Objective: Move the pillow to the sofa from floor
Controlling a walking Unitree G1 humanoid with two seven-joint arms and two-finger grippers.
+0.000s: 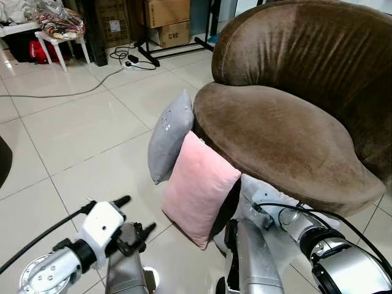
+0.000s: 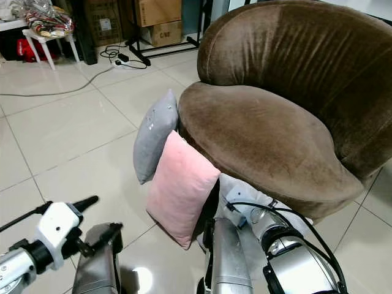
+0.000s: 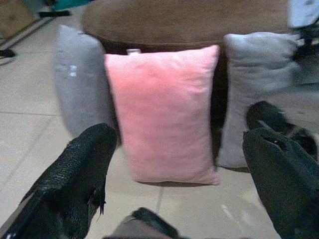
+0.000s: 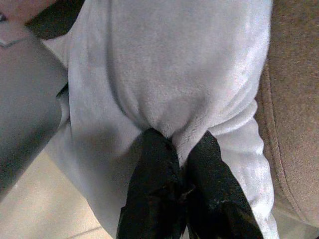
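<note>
**Velvet pinched: right gripper has a fold of the pale pillow**

Black fingers first, over on the robot's left: the left gripper hangs low above the white tiled floor, jaws spread wide apart with nothing between them. In its wrist view it faces the row of cushions head-on, well short of them.

Moving along, a grey pillow stands upright on the tiles, leaning against the front edge of the brown sofa. Just beside it, touching, a pink pillow leans the same way, its lower corner on the floor.

Then the one that matters: a pale grey pillow, tucked low against the sofa's base to the right of the pink one, partly hidden behind the robot's arm. The right gripper is on it. Its two black fingers are pressed together on a bunched fold of the plush fabric, the cloth puckering up where they bite. The sofa's brown edge runs alongside, right next to the pillow.

Back left, a small white table stands loaded with bags, and cables trail across the tiles.
</note>
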